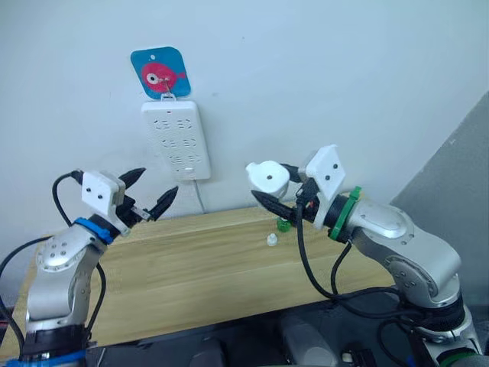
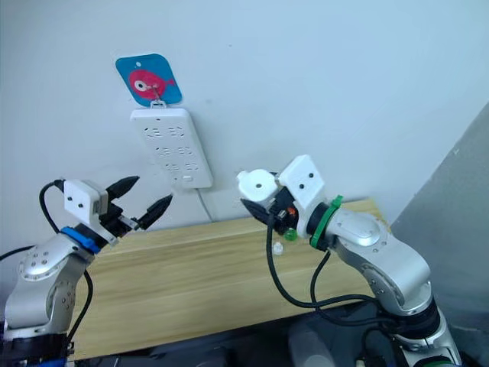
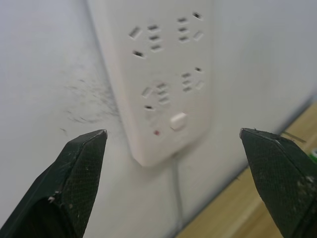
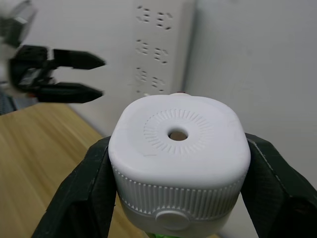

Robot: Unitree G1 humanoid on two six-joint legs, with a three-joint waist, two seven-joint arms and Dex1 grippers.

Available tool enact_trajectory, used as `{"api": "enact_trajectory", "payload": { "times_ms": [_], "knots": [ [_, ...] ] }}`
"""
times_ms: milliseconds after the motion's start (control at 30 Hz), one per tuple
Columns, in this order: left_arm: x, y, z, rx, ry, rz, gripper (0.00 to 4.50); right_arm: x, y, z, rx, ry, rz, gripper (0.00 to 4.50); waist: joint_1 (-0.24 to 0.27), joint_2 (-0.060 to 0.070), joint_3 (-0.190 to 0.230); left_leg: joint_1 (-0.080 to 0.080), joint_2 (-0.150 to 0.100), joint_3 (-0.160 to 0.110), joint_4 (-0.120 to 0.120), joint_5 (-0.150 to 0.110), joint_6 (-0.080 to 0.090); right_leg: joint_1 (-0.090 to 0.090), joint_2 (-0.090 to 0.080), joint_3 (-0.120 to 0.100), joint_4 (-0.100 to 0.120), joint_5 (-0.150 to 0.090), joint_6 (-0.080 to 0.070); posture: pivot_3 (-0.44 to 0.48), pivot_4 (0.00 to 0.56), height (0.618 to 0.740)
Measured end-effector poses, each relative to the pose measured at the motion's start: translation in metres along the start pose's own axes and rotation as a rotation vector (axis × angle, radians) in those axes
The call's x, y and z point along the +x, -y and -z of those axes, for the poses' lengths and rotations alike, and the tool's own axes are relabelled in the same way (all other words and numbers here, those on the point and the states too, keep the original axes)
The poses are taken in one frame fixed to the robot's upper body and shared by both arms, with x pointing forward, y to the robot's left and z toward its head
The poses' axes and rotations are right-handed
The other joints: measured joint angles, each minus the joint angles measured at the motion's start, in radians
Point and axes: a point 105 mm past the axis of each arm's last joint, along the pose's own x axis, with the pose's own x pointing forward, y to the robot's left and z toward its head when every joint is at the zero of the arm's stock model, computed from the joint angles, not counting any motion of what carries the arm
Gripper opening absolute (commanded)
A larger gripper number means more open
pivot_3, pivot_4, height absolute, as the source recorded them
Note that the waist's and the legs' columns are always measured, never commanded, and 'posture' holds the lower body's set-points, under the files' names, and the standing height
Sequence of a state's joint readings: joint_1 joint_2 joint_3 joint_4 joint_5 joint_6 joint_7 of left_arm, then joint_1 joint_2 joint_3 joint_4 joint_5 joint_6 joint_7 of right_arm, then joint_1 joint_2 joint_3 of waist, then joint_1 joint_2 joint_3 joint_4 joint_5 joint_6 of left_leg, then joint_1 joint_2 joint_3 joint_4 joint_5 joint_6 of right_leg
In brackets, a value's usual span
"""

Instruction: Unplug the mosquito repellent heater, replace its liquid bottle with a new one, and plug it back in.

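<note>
In the left eye view the right claw holds the mosquito repellent heater in the air, above the far edge of the desk and well apart from the power strip that hangs on the wall under a blue fish hook plate. The heater is unplugged, so I judge the step in hand is either the bottle change or the return to the socket — I cannot tell whether a bottle sits in it. A small green thing and a small pale one lie on the desk near the far edge, below the heater; they are too small to name. The left claw is empty, its 2 black pointed fingers spread wide.

The right eye view shows the same arrangement.

In the left wrist view the strip is smooth white plastic with groups of slots, a square button and a cable at its lower end.

In the right wrist view the heater is matte white, rounded-square, with fine radial ribs around 1 dark hole and a ribbed band below. The textured black fingers press its 2 sides. If re-plugging is next, the prongs must line up with a free socket.
</note>
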State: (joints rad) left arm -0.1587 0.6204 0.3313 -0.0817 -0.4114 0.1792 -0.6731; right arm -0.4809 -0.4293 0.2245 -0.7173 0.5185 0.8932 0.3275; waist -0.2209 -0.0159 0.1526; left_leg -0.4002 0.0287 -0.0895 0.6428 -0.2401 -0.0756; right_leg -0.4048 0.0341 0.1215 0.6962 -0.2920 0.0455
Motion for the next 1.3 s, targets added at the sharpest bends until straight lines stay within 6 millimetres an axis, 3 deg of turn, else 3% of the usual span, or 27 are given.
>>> {"api": "enact_trajectory", "payload": {
  "times_ms": [467, 967, 1300],
  "knots": [
    [0.032, -0.026, 0.000, -0.028, -0.022, 0.102, 4.50, 0.001, -0.012, 0.004, -0.001, -0.004, -0.041, 2.99, -0.001, -0.002, 0.002, 0.000, 0.000, -0.001, -0.001, 0.000, 0.000, 0.000, 0.000, -0.001, 0.000, 0.000, 0.000, -0.233, 0.136, 0.740],
    [0.052, -0.009, -0.012, -0.055, -0.066, 0.283, 4.50, 0.000, -0.013, 0.005, 0.002, -0.005, -0.054, 2.99, 0.007, -0.004, 0.003, -0.001, 0.000, -0.003, 0.000, 0.000, 0.000, 0.000, 0.000, -0.002, 0.000, 0.000, 0.000, -0.246, 0.129, 0.740],
    [0.052, 0.015, -0.028, -0.115, -0.085, 0.418, 4.50, -0.001, -0.013, 0.007, 0.009, -0.011, -0.053, 2.99, 0.000, -0.003, 0.003, -0.001, 0.000, -0.003, 0.000, 0.000, 0.000, 0.000, 0.000, -0.002, 0.000, 0.000, 0.000, -0.244, 0.124, 0.740]
  ]
}}
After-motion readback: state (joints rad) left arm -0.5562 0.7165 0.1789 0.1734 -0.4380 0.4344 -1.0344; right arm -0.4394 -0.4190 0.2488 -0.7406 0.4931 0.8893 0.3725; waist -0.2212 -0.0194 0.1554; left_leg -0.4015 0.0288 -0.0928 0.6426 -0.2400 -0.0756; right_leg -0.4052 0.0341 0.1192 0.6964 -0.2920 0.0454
